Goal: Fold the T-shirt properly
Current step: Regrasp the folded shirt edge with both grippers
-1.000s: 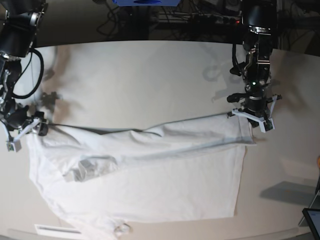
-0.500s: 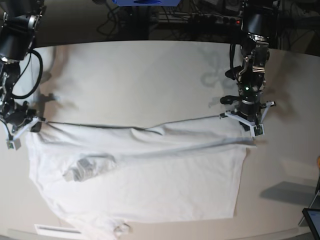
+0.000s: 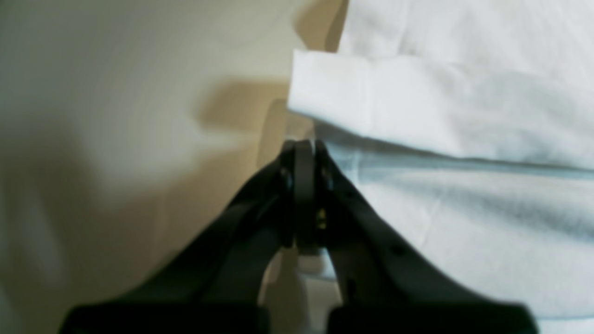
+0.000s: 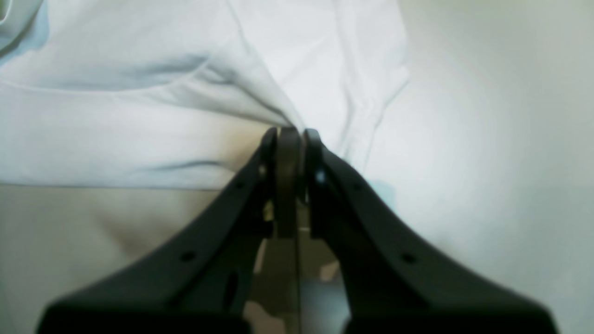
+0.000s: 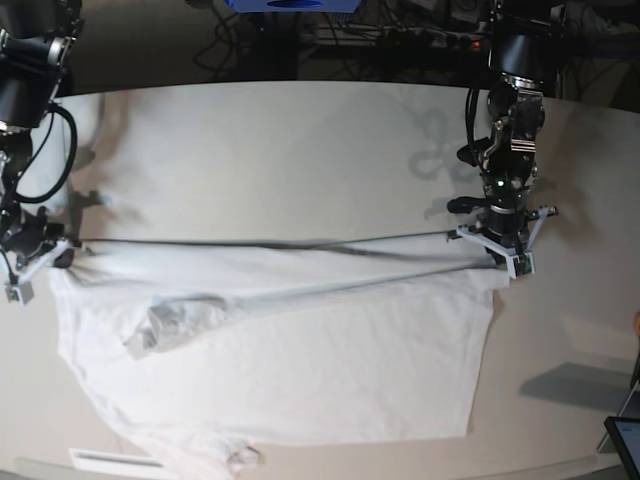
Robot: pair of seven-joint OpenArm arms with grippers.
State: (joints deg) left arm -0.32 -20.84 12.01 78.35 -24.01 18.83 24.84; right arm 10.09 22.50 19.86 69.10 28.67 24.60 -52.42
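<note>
It looked like a robotics lab rather than a home. Two black robot arms, one [image 5: 510, 120] at each far corner with the other [image 5: 25, 110] opposite, stood over a broad off-white surface [image 5: 280, 160]. Behind it, tangled cables [image 5: 250, 45] and a power strip [image 5: 440, 38] with a red light sat in the dark.

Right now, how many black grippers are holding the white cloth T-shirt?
2. The left gripper pinches the plain white cloth T-shirt at its far right corner in the base view; the right gripper pinches the far left corner.
</note>
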